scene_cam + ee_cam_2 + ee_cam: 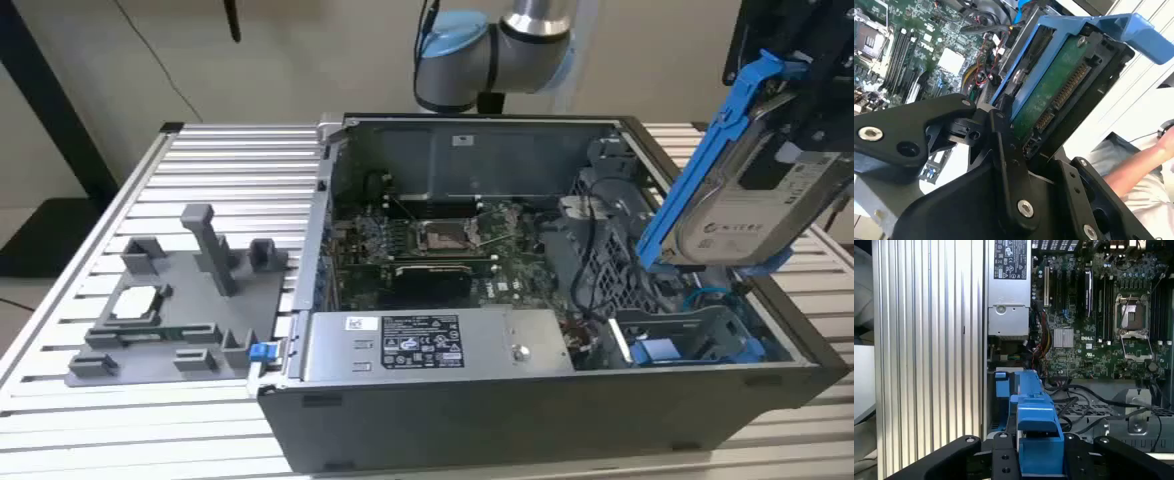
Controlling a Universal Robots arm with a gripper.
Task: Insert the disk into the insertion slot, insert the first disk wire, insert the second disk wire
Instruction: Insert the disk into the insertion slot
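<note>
item: gripper point(1039, 456). black fingers closed tight on the disk point(741, 205), pinching it across its blue carrier point(1036, 412); in the second wrist view the fingers point(1004, 150) bear on the end of the drive where the green circuit side and connector strip show.

held article: disk, tilted steeply, nearly on edge, hanging over the open computer case point(534, 420) at the exterior view's right. not seated.

target: insertion slot point(707, 322), grey bay with blue rails, in the case's near corner, below the disk and apart from it. empty.

adjacent: black cables point(578, 268) looping just beside the bay; power supply box point(427, 345) along the near wall; motherboard point(427, 240) on the case floor; slatted table point(227, 170) under all; a person's forearm point(1139, 165) near the rig.

hazards, as judged:
- tilt: entering at this angle, a carrier corner likely catches a blue rail and jams.
- cables: a loose loop may be trapped under the drive or block the bay mouth.
- grip: held at one end, the disk may pivot on first contact.
- forearm: close enough to be struck by an arm swing.
</note>
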